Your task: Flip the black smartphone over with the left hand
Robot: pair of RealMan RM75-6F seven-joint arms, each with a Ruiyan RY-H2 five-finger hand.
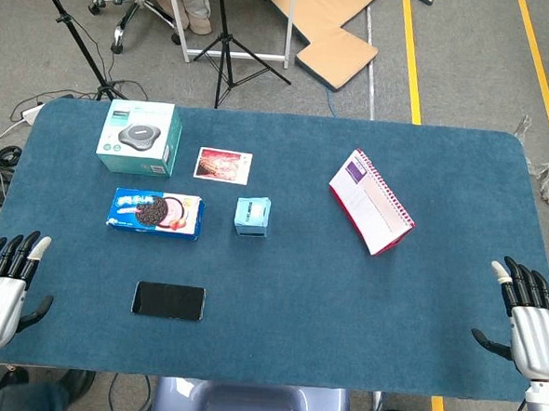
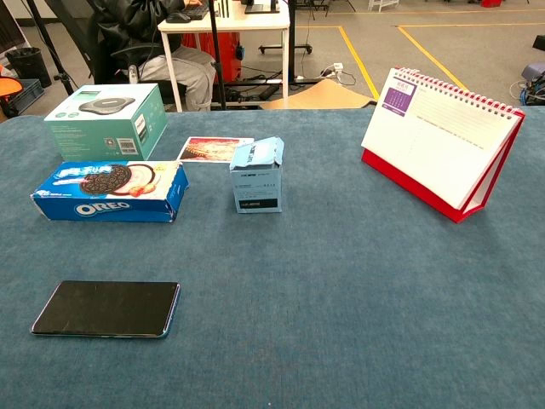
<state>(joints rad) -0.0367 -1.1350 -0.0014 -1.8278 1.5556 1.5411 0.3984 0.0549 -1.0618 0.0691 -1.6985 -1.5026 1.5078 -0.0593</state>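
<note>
The black smartphone (image 1: pixel 168 301) lies flat on the blue table cloth near the front left, dark glossy face up; the chest view shows the smartphone (image 2: pixel 107 308) at lower left. My left hand (image 1: pixel 1 293) hovers over the table's left front edge, fingers stretched out and apart, holding nothing, well to the left of the phone. My right hand (image 1: pixel 529 322) hovers over the right front edge in the same open pose. Neither hand shows in the chest view.
Behind the phone lie an Oreo box (image 1: pixel 156 212), a teal carton (image 1: pixel 140 138), a photo card (image 1: pixel 224 164) and a small light-blue box (image 1: pixel 252 215). A red desk calendar (image 1: pixel 370 203) stands at centre right. Tripods and a chair stand beyond the table.
</note>
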